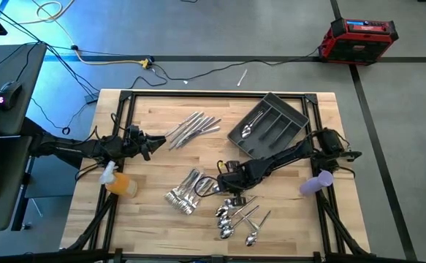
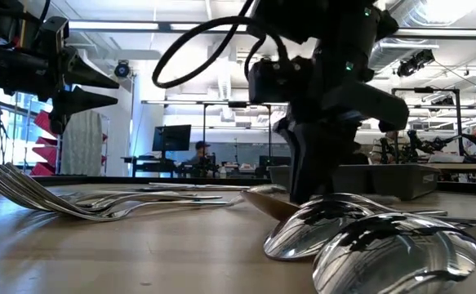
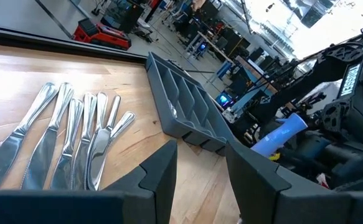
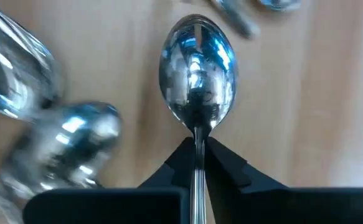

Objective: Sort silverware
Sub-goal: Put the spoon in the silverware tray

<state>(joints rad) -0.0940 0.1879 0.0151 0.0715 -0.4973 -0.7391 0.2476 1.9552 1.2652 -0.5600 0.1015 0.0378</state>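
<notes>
The silverware lies in groups on the wooden table: knives (image 1: 194, 128) at the far middle, forks (image 1: 185, 192) near the middle, spoons (image 1: 238, 217) toward the near edge. The dark grey tray (image 1: 286, 117) stands at the far right with one spoon (image 1: 247, 132) in a compartment. My right gripper (image 1: 226, 184) points down between the forks and the spoons, shut on one spoon (image 4: 197, 78). My left gripper (image 3: 200, 180) hangs open and level at the table's left, left of the knives, with nothing between its fingers. My right gripper pinches the spoon's neck (image 4: 198, 132), just behind the bowl, between its two fingertips (image 4: 228, 163). The fingers come from above, slanting down, with the handle running back between them. The bowl sticks out past the fingertips. Whether the spoon is off the wood I cannot tell.
Other spoons (image 4: 81, 134) lie close beside the held one, and the forks (image 2: 74, 204) just to its left. Bare wood lies along the table's left and near edges. Cables and a red box (image 1: 360, 35) sit on the floor beyond the far edge.
</notes>
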